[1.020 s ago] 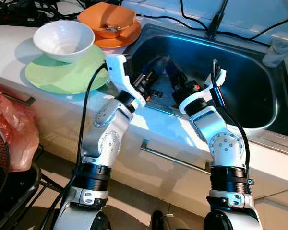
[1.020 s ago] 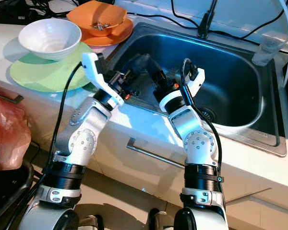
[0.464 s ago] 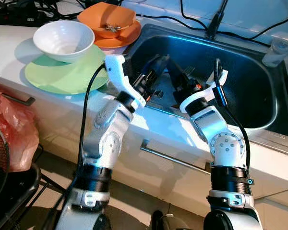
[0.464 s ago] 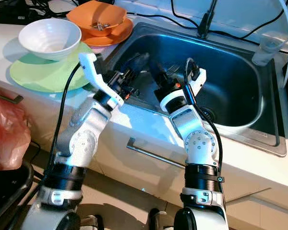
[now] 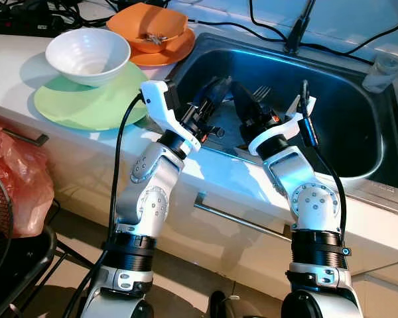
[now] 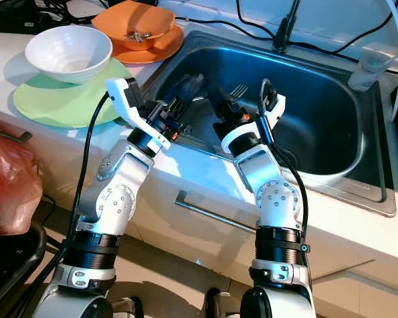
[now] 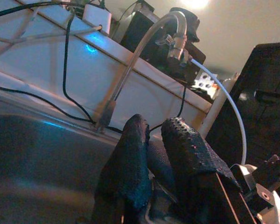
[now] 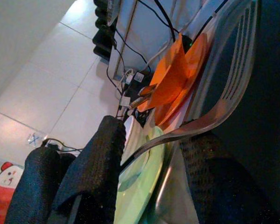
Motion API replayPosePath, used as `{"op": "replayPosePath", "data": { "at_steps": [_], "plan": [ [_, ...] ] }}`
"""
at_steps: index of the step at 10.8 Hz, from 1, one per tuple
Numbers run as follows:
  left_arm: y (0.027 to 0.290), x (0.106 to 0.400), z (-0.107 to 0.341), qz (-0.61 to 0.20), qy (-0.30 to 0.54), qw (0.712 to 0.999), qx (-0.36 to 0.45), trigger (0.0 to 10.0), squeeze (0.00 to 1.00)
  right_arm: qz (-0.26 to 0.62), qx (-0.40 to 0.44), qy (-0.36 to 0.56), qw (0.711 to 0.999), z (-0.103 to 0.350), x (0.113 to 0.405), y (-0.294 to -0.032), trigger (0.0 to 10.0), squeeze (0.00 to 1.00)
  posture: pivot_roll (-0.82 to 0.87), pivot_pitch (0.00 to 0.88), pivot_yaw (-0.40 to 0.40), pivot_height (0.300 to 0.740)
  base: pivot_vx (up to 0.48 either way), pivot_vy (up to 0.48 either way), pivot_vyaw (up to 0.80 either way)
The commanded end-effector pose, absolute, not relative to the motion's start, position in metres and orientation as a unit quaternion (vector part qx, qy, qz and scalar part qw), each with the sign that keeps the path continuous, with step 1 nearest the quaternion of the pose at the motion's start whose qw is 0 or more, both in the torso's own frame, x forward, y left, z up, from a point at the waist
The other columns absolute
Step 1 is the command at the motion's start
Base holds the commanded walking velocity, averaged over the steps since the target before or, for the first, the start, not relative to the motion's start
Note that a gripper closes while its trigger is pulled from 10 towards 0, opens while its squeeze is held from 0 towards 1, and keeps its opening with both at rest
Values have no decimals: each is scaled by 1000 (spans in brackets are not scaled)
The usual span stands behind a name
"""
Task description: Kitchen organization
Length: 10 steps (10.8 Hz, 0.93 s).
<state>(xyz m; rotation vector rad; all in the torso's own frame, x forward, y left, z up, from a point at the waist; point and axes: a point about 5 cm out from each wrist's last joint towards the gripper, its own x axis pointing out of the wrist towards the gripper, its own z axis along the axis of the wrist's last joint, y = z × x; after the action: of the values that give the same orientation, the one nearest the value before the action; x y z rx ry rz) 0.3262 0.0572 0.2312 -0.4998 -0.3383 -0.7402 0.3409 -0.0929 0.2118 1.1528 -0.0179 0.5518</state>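
Beside sink point(image 5: 358, 142): white bowl point(image 5: 87, 55) on green plate point(image 5: 86, 103).

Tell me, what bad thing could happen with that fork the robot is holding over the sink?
The left gripper pinches the fork low on its handle, so it might twist loose and clatter into the sink. The right gripper hovers close beside it, so the two might bump.
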Motion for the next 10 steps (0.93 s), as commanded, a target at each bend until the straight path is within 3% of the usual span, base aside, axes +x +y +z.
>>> {"op": "replayPosePath", "data": {
  "at_steps": [1,2,4,7,8,10],
  "plan": [
    [33,314,233,-420,-154,863,-234,0,0,257,529,-16,809,224,345,-87,10000,0,-128,162,-48,740,0,0,0],
    [31,312,233,-427,-156,860,-233,0,0,253,571,-3,781,227,347,-82,10000,0,-128,164,-47,740,0,0,0],
    [30,311,234,-430,-159,858,-230,0,0,232,601,18,765,230,355,-81,10000,0,-127,165,-50,740,0,0,0],
    [29,309,234,-437,-161,855,-229,0,0,206,614,35,761,233,363,-87,9922,0,-132,167,-54,740,0,0,0],
    [28,309,234,-439,-161,854,-229,0,0,206,615,36,760,233,363,-87,0,0,-132,167,-54,740,0,0,0],
    [28,309,235,-439,-162,853,-230,0,0,207,613,43,761,233,363,-85,0,0,-132,167,-53,740,0,0,0]
  ]
}}
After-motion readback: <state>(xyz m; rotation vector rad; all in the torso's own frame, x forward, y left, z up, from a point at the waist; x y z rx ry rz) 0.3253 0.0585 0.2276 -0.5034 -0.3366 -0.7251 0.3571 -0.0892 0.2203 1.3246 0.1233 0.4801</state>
